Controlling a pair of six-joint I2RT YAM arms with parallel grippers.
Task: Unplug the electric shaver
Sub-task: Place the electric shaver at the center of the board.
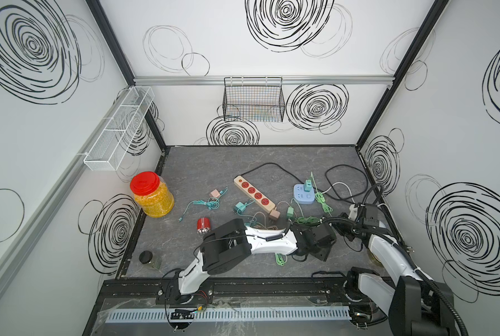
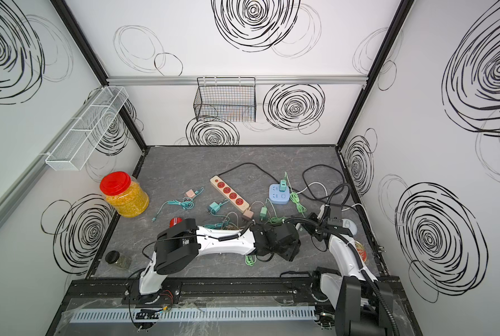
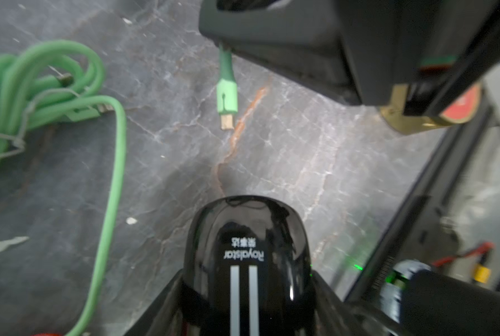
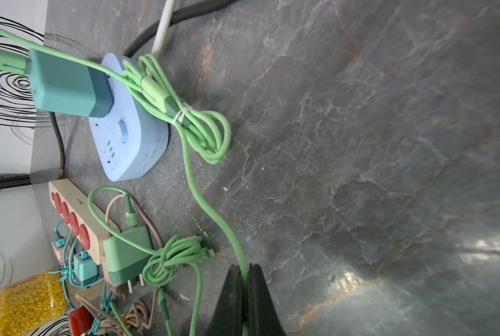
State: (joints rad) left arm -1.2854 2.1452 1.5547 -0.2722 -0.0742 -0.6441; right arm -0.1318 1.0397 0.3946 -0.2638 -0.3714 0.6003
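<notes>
The black electric shaver (image 3: 246,261), marked with two white stripes, sits between the fingers of my left gripper (image 3: 247,293), which is shut on it. My right gripper (image 4: 244,273) is shut on a green cable (image 4: 214,215). The cable's connector (image 3: 227,99) hangs free below that gripper, a short way from the shaver's end and not touching it. The cable runs back to a teal charger (image 4: 68,87) plugged into the blue socket block (image 4: 129,131). In both top views the two grippers (image 1: 315,241) (image 1: 330,221) meet near the front right of the table, and the shaver is hidden under them.
A beige power strip (image 1: 254,194) lies mid-table among loose chargers and coiled cables (image 1: 208,203). A red-lidded jar (image 1: 151,195) stands at the left. A small red cylinder (image 1: 203,226) and a dark jar (image 1: 147,257) sit near the front. A round tin (image 2: 361,250) lies by the right wall.
</notes>
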